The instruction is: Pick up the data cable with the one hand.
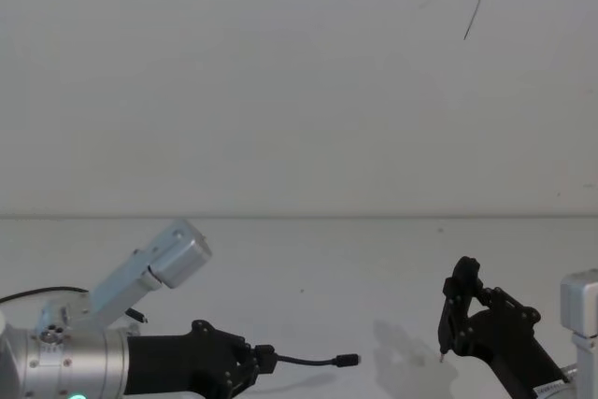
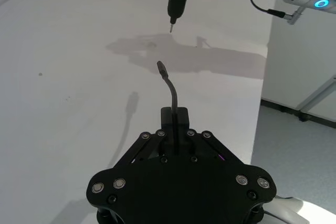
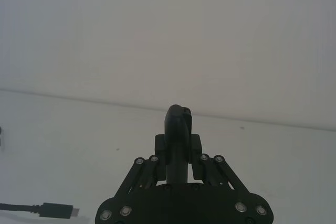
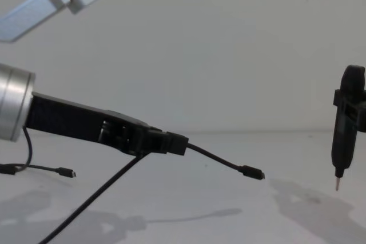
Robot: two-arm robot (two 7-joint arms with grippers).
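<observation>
Black data cable (image 4: 220,163), white table (image 4: 229,195)

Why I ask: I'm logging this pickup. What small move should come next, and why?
Probably a short lift straight up, grip kept: the left tool is shut on the data cable, its plug end already in the air, while its tail slants down toward the table.

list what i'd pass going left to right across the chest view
thin wire's tiny plug → left end effector → data cable plug held out from it → pen-shaped tool in the right end effector
</observation>
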